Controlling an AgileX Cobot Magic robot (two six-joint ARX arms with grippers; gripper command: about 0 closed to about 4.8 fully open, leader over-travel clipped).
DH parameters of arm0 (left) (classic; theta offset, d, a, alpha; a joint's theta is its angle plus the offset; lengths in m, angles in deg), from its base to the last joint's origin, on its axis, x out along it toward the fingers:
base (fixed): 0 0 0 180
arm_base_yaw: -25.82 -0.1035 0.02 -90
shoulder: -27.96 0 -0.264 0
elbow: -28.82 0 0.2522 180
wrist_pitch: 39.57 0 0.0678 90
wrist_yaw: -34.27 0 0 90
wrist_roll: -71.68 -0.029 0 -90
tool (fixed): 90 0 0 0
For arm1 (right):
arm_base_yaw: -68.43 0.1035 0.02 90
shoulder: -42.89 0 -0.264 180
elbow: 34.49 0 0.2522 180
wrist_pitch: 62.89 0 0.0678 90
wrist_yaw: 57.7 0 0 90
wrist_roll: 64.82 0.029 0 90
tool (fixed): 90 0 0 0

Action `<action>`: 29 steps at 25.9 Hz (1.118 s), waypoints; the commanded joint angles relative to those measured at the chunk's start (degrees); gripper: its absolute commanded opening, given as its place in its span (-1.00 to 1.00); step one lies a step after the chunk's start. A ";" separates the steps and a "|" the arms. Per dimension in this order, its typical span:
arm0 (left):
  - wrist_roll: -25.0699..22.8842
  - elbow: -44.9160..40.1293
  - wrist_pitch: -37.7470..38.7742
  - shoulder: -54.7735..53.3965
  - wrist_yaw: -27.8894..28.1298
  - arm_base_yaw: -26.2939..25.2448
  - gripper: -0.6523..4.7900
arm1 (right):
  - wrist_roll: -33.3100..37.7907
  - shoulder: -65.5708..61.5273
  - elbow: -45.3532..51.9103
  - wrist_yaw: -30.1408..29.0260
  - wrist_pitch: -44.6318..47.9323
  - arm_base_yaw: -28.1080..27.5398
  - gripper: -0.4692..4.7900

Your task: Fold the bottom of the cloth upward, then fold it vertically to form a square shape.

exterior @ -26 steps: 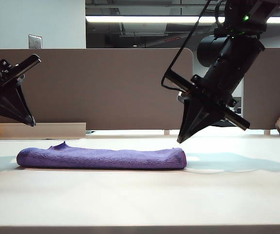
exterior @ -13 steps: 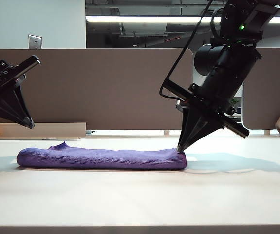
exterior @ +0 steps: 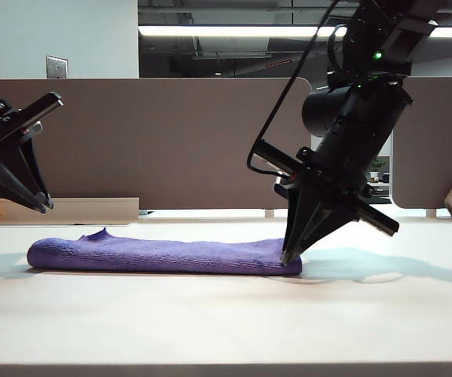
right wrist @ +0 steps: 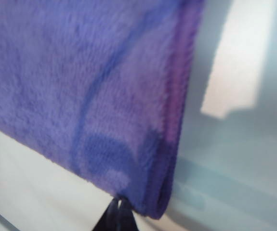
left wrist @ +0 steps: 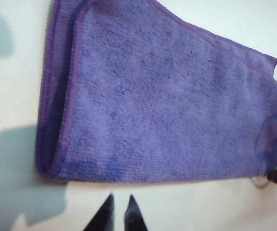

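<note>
Right hand (exterior: 290, 256) at cloth's end for the second fold

The cloth (exterior: 163, 255), already doubled, lies flat on the desk (exterior: 226, 322); the closed right hand presses its right-hand end, seemingly holding nothing, and must next part and grasp. The left hand (exterior: 46, 206) hovers, slightly parted, empty. Both wrist views show the layered hems.
</note>
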 commanded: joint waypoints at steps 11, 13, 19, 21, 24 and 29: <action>-0.46 0.13 0.13 0.15 -0.17 -0.09 -0.63 | -6.93 -0.15 -5.57 4.83 -2.86 0.70 -0.16; -0.46 0.13 0.11 0.15 -0.17 -0.09 -0.63 | -6.97 -0.15 -8.52 8.20 -3.67 0.70 -0.11; -1.44 0.13 0.02 0.15 -0.02 -0.09 -0.63 | -7.02 -1.16 -9.25 8.57 -4.09 0.70 0.03; -1.79 0.13 -0.11 0.15 0.09 -0.09 -0.63 | -7.02 -1.95 -9.25 7.50 -4.11 0.70 0.04; -1.95 0.13 -0.11 0.15 2.08 -0.15 -0.63 | -6.99 -2.47 -9.25 6.43 -4.70 0.74 0.04; -1.95 0.13 -0.59 0.15 3.30 -0.20 -0.63 | -8.94 -3.34 -9.25 6.47 -7.72 0.74 -0.48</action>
